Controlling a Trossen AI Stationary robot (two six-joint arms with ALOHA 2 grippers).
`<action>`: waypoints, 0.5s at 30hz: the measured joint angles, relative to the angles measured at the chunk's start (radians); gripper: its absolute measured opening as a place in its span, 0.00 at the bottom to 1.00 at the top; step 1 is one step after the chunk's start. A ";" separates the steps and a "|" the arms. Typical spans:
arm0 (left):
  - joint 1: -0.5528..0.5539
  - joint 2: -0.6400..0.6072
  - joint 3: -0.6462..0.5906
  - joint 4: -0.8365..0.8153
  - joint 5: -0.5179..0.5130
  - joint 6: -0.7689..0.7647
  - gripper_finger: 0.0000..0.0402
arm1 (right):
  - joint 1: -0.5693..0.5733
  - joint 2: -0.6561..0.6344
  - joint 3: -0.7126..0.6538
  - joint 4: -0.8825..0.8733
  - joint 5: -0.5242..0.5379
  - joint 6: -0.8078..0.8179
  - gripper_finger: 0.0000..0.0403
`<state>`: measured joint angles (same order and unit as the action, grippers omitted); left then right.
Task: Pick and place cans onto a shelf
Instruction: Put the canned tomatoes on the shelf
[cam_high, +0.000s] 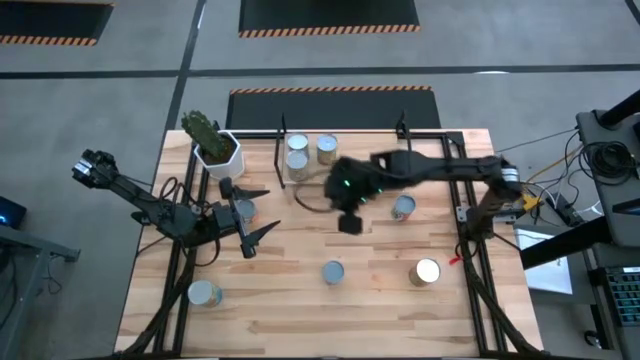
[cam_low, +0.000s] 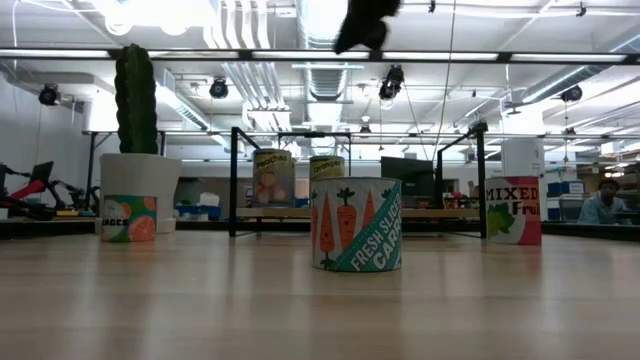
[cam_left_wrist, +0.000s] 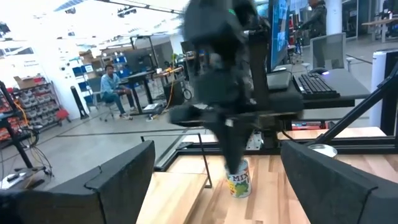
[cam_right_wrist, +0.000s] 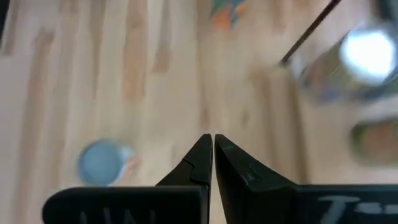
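Three cans (cam_high: 310, 152) stand on the shelf (cam_high: 345, 140); five more sit apart on the bench (cam_high: 300, 300). Right pincer (cam_high: 349, 222) hangs above mid-bench, fingers pressed together, empty. Left pincer (cam_high: 250, 213) spread wide high above the bench, gripping nothing.

Cans (cam_high: 333, 272): eight. Shelf (cam_high: 345, 160): one. Potted cactus (cam_high: 207, 138): one. Robot arms (cam_high: 440, 168): two.

The right gripper (cam_right_wrist: 212, 144) hangs above the wooden worktop (cam_right_wrist: 155, 74), its jaws pressed together with nothing between them. One can (cam_right_wrist: 99, 162) stands off to one side below, and another can (cam_right_wrist: 354, 65), blurred, to the other.
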<state>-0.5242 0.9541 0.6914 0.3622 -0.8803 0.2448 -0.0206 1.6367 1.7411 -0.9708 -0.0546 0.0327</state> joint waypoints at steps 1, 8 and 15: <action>0.000 0.001 0.000 0.000 0.000 -0.005 0.82 | 0.013 -0.028 -0.052 -0.001 0.002 0.042 0.02; 0.000 0.001 0.000 -0.005 0.000 -0.031 0.82 | 0.003 -0.241 -0.413 -0.141 0.016 0.397 0.02; 0.000 0.002 0.000 -0.005 0.000 -0.037 0.82 | -0.028 -0.475 -0.666 -0.223 0.117 0.679 0.02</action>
<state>-0.5240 0.9562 0.6914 0.3573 -0.8803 0.2077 -0.0483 1.1615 1.0747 -1.1940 0.0626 0.7120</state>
